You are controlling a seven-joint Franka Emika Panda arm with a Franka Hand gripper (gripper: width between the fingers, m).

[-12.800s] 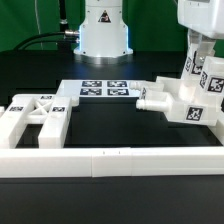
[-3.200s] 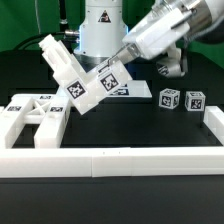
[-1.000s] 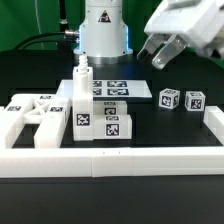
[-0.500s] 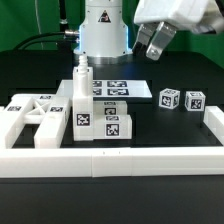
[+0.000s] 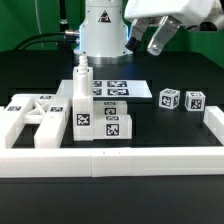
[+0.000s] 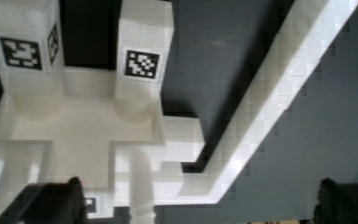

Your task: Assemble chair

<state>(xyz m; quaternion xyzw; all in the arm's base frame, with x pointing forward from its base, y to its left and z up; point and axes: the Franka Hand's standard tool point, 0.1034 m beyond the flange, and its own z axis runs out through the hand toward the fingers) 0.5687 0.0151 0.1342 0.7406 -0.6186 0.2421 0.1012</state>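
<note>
The chair (image 5: pixel 99 120) is a set of blocky matte white parts with square tags, standing against the border wall (image 5: pixel 110 160). The gripper (image 5: pixel 160 40) hangs well apart, jaws spread wide, empty. Only the wrist view shows the parts from overhead.

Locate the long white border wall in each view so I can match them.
Exterior view: the border wall spans the foreground, edge to edge.
Wrist view: the border wall runs diagonally through the picture.
Shared landmark: tagged white chair parts beside the wall.
</note>
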